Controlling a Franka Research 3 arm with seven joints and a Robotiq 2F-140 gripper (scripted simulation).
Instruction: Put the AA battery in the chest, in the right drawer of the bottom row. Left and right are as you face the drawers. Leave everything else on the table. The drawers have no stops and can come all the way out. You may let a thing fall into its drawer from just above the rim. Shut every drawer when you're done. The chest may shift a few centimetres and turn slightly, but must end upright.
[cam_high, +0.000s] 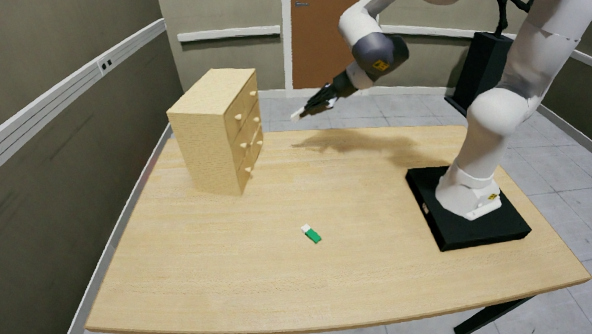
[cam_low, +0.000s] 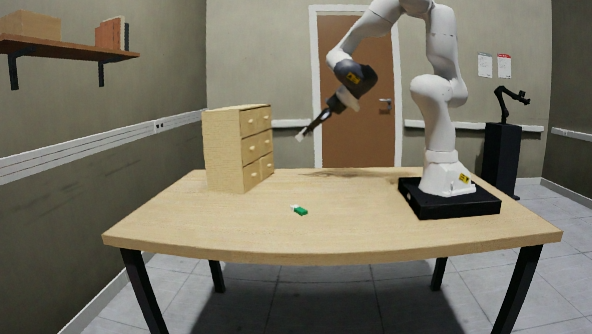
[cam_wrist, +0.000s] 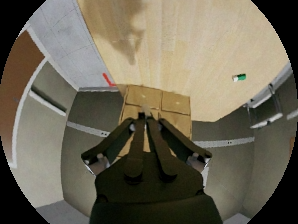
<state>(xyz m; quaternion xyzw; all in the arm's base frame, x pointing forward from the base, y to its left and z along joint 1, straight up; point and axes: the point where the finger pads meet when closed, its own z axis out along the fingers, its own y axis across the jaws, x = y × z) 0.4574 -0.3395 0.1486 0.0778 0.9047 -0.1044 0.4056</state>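
Note:
The wooden chest (cam_high: 205, 150) (cam_low: 222, 150) (cam_wrist: 176, 119) stands upright at the table's back left, with three rows of two knobbed drawers. Its right bottom drawer (cam_low: 269, 164) (cam_wrist: 136, 93) looks flush, and the other drawers also look shut. My gripper (cam_high: 298, 114) (cam_low: 301, 134) (cam_wrist: 144, 109) is shut, with pale fingertips together and nothing visible between them. It hangs in the air in front of the chest, clear of the drawer fronts, pointing down towards them. No AA battery shows on the table or in the gripper; the drawer insides are hidden.
A green and white stick (cam_high: 311, 234) (cam_low: 300, 210) (cam_wrist: 239, 77), like a USB stick, lies on the table (cam_high: 200, 280) (cam_low: 200, 230) (cam_wrist: 200, 40) in front of the chest's near side. The robot's black base plate (cam_high: 435, 230) (cam_low: 420, 210) is at the right.

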